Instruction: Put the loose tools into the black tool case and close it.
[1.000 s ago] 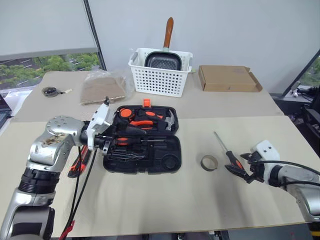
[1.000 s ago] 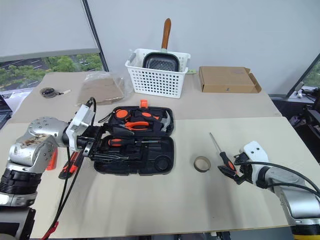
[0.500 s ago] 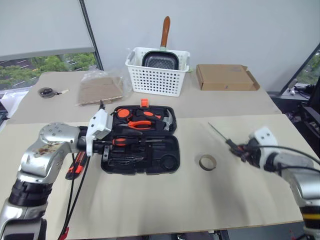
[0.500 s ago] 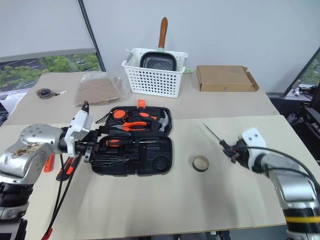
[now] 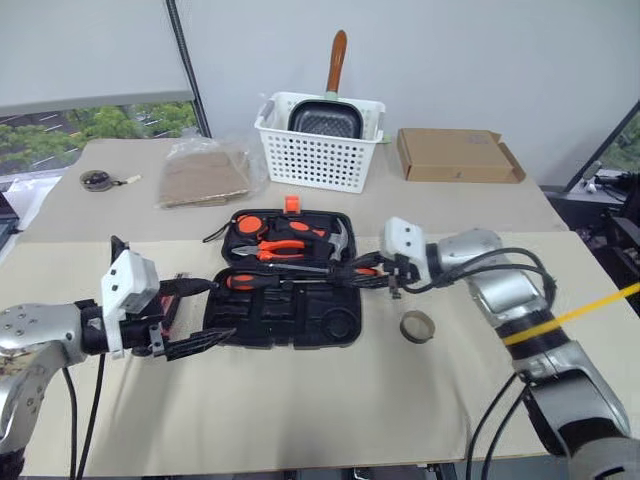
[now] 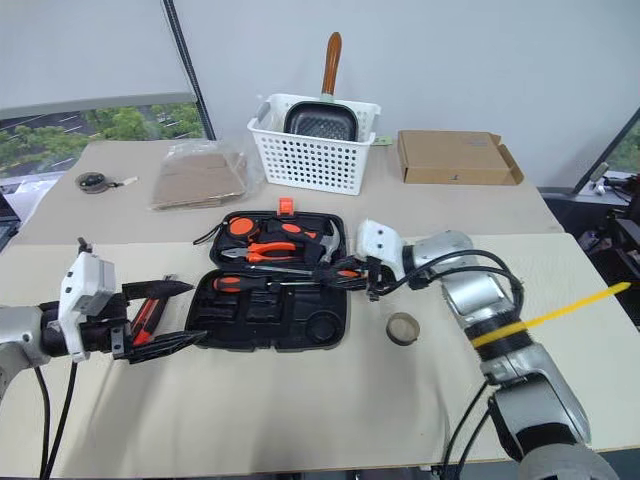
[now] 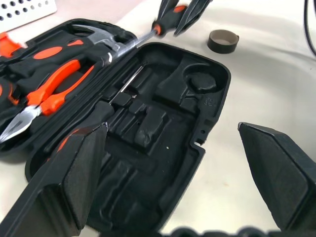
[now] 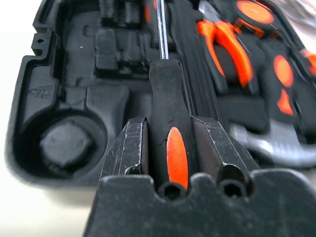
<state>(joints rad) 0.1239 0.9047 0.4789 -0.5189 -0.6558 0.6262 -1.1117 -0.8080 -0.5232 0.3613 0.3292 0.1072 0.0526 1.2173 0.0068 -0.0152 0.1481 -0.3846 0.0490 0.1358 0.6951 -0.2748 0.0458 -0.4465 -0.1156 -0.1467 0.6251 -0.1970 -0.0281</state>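
Observation:
The black tool case (image 5: pixel 300 322) lies open in the middle of the table, with pliers (image 5: pixel 275 250) and a hammer (image 5: pixel 335 240) in its far half. One black-and-orange screwdriver (image 5: pixel 240 281) rests in the near half. My right gripper (image 5: pixel 385 270) is shut on the handle of a second screwdriver (image 8: pixel 170 89), held over the case's right edge with its shaft pointing left across the recesses. Left of the case, my left gripper (image 5: pixel 222 308) hangs open and holds nothing. An orange-black tool (image 6: pixel 140 322) lies behind it, partly hidden. The tape roll (image 5: pixel 418 324) sits right of the case.
A white lattice basket (image 5: pixel 320 150) holding a pan stands at the back, with a brown cardboard box (image 5: pixel 455 155) to its right. A plastic-wrapped brown pack (image 5: pixel 205 180) and a small dark disc with a cord (image 5: pixel 98 180) lie at the back left.
My right gripper shut on the screwdriver on the table at the right, lifted it and carried it left over the case. My left gripper drew back leftward from the case, still open.

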